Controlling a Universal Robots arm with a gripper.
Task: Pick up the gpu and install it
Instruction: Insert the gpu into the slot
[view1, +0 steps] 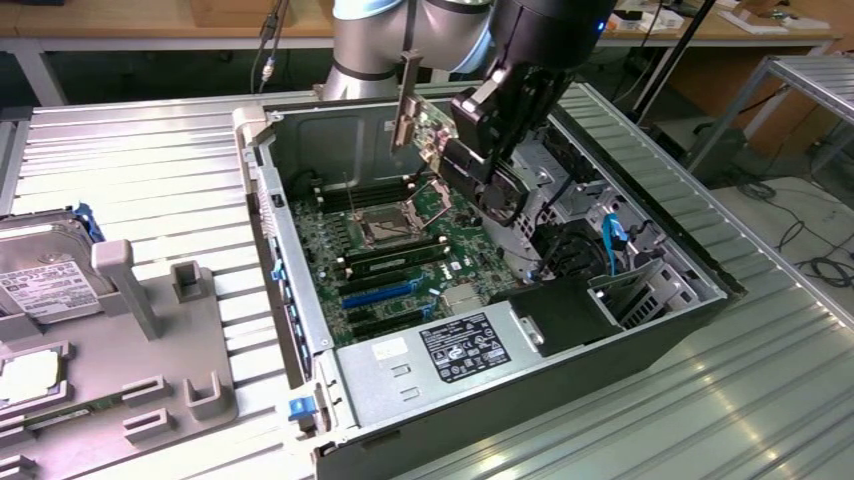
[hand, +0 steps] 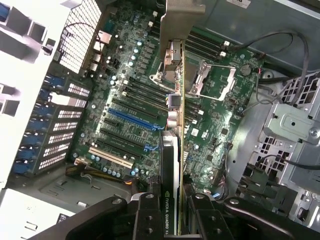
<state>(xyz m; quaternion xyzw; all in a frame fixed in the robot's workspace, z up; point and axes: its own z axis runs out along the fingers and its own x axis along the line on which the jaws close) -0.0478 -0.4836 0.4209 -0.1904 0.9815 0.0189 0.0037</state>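
Slatted metal table (view1: 134, 170) holds the open computer case (view1: 534, 425). Gripper (view1: 461, 155) pinches the gpu (view1: 427, 128), hanging above the motherboard (view1: 387, 250); I'd keep it upright, line its edge with a slot (hand: 132, 120), lower straight.

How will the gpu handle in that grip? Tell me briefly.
Probably stiff: the gpu stands on edge in the gripper without sagging. Likely light, being a thin board. Possibly fragile: its exposed components and thin metal bracket could catch on the case.
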